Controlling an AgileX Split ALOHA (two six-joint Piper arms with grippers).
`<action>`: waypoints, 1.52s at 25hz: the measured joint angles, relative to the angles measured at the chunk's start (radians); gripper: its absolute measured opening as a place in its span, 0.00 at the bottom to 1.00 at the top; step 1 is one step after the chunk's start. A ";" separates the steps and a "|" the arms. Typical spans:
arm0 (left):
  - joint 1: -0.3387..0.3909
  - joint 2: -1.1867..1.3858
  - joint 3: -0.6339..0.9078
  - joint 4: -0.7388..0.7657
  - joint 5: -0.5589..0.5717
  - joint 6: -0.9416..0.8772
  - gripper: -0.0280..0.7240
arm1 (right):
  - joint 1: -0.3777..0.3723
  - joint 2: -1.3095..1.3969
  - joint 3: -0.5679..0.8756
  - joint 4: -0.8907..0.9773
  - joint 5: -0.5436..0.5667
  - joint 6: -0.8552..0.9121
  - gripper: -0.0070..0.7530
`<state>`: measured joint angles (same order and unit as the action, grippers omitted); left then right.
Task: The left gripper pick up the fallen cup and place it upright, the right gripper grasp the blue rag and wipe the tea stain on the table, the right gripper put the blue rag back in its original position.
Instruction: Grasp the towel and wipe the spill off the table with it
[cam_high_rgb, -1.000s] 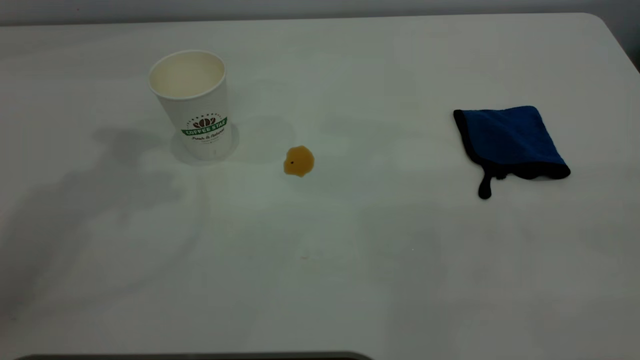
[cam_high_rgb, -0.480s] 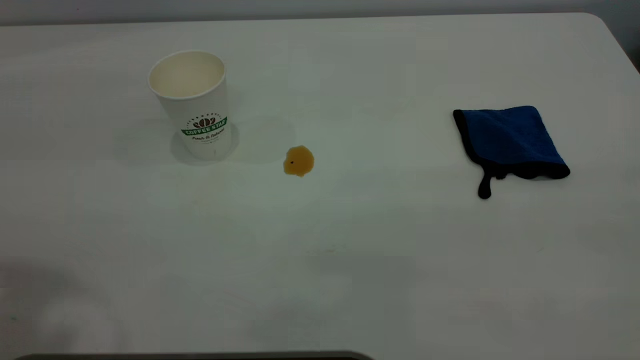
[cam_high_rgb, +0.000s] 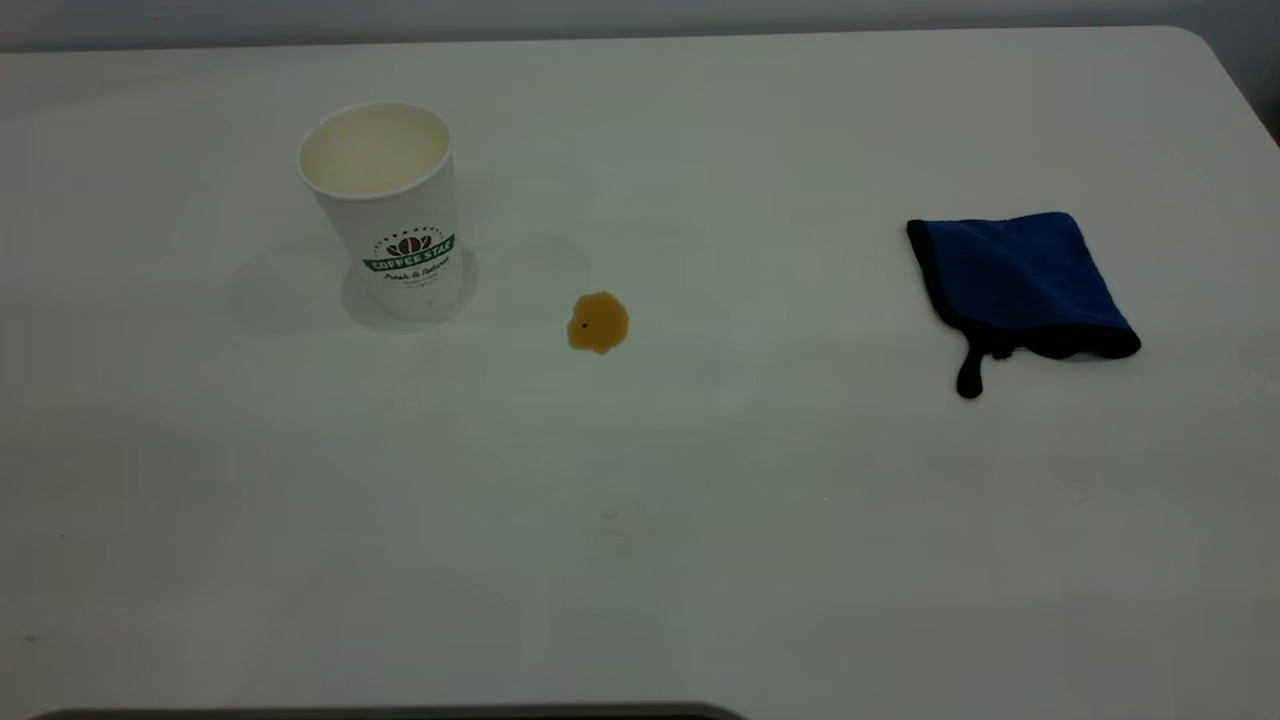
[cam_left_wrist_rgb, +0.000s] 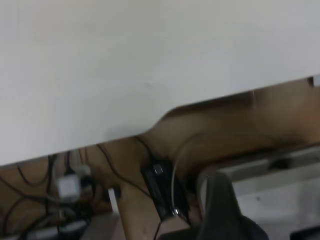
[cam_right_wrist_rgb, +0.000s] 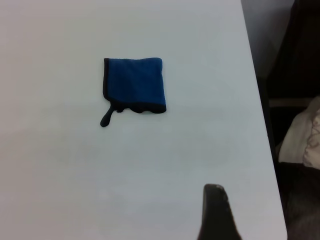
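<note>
The cup (cam_high_rgb: 385, 210) stands upright at the table's back left, its green logo facing the camera and its cream inside showing. The tea stain (cam_high_rgb: 598, 322) lies to its right, apart from it, an amber blot with a dark speck. The blue rag (cam_high_rgb: 1020, 282) lies flat at the right, with its black loop tail towards the front. It also shows in the right wrist view (cam_right_wrist_rgb: 134, 85). Neither gripper is in the exterior view. A dark part of my left gripper (cam_left_wrist_rgb: 222, 210) hangs off the table edge. A dark part of my right gripper (cam_right_wrist_rgb: 216, 215) is high above the table, well short of the rag.
The white table (cam_high_rgb: 700, 520) has a rounded back right corner. In the left wrist view its edge (cam_left_wrist_rgb: 150, 125) runs above cables and a power strip (cam_left_wrist_rgb: 165, 192) on the floor. In the right wrist view dark furniture and a pale bundle (cam_right_wrist_rgb: 302, 137) lie beyond the table's side.
A broad shadow on the left of the table has slid towards the front left corner and gone. The cup, the stain and the rag have not moved.
</note>
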<state>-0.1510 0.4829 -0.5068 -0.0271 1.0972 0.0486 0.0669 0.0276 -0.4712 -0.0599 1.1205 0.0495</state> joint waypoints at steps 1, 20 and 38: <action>0.000 -0.032 0.014 0.007 0.000 0.000 0.73 | 0.000 0.000 0.000 0.000 0.000 0.000 0.71; 0.121 -0.496 0.021 0.012 0.013 -0.002 0.73 | 0.000 0.000 0.000 0.000 0.000 0.000 0.71; 0.124 -0.502 0.021 0.012 0.014 -0.002 0.73 | 0.000 0.557 -0.027 0.271 -0.208 -0.290 0.81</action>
<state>-0.0269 -0.0189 -0.4856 -0.0148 1.1109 0.0465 0.0669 0.5849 -0.4980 0.2114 0.9129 -0.2401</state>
